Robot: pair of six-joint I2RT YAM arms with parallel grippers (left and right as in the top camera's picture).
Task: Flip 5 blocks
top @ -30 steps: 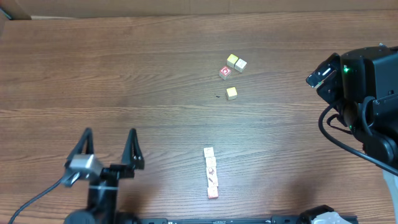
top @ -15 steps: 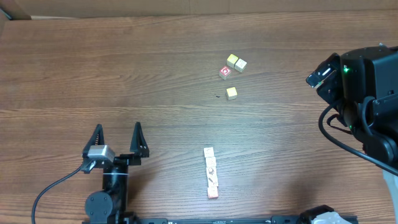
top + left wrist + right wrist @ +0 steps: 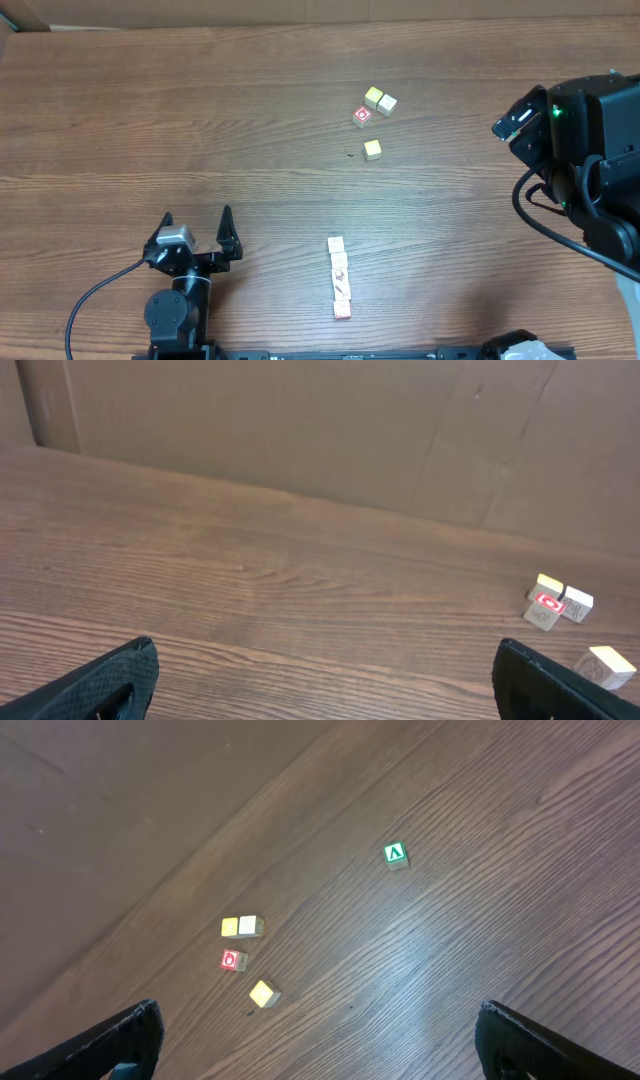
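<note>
Blocks (image 3: 340,279) lie in a short row on the desk (image 3: 150,120), bottom centre. Left fingers (image 3: 228,232) spread open, empty, well apart from the row. Right fingers (image 3: 110,1045) open, empty, far off. No block in hand; which are flipped, cannot tell.

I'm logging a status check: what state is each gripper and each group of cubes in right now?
left gripper: open, empty.
right gripper: open, empty.
row of blocks: flat, lined up end to end, untouched.
yellow pair: flat, touching each other.
red-marked cube: flat, beside the pair.
lone yellow cube: flat, apart.
green cube: flat, letter A up.
</note>
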